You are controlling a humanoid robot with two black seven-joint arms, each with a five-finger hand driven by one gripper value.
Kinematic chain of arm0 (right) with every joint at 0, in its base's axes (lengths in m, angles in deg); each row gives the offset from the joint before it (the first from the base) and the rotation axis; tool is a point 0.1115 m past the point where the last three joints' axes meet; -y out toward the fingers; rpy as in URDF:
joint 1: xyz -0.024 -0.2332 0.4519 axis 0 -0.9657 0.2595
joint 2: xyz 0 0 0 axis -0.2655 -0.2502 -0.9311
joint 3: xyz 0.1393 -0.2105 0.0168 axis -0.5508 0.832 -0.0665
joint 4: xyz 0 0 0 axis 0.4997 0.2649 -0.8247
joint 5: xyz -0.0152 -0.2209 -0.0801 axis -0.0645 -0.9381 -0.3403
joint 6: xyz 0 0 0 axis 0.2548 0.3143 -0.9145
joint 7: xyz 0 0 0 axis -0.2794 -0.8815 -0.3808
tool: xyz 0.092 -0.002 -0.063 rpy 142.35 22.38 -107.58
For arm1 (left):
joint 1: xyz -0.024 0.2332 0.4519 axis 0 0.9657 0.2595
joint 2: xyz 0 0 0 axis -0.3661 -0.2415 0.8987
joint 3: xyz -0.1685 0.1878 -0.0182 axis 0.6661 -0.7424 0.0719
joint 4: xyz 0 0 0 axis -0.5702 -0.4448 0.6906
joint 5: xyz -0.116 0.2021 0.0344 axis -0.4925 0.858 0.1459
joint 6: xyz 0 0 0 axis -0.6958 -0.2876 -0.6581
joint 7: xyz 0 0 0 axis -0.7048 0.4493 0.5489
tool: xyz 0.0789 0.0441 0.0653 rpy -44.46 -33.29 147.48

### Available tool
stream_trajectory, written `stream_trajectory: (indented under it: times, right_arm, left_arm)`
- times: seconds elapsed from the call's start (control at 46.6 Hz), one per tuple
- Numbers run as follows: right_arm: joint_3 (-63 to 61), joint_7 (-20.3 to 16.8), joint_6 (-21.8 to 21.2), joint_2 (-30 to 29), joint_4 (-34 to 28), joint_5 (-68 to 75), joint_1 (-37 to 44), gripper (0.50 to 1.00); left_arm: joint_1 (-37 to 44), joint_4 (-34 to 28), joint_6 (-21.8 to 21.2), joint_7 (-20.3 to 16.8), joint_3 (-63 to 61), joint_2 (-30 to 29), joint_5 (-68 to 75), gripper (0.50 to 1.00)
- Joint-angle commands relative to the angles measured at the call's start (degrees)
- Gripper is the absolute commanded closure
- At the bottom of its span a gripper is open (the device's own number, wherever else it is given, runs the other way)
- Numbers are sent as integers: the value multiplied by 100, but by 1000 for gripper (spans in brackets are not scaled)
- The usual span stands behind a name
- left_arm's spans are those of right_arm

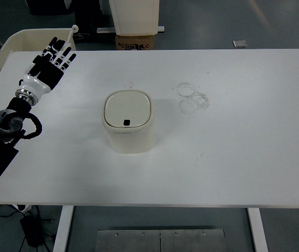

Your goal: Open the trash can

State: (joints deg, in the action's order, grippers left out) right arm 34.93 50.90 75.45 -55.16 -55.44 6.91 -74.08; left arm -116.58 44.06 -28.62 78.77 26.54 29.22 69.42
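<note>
1. Where the white counter [233,157] shows its middle, the cream trash can [128,122] stands upright, lid shut.
2. Left hand [52,60], at ten o'clock from it, well apart: fingers spread wide, holding nothing.

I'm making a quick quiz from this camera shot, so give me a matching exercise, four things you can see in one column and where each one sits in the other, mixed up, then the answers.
Things:
1. trash can
2. left hand
3. smudge rings
4. cardboard box

Places:
A. on the floor beyond the table's far edge
B. over the table's far left corner, fingers spread
C. on the tabletop to the right of the can
D. near the middle of the table, lid closed

Pairs: 1-D, 2-B, 3-C, 4-A
</note>
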Motion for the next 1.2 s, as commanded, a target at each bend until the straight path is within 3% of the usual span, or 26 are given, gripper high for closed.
stream_trajectory:
  times: [0.0, 1.18]
  right_arm:
    - [0, 0, 0, 0, 0, -1, 0, 507]
    - [0, 0, 0, 0, 0, -1, 0, 507]
  left_arm:
    - [15, 0, 9, -11, 0, 4, 3, 500]
    - [-117, 61, -105, -90, -17, -49, 29, 500]
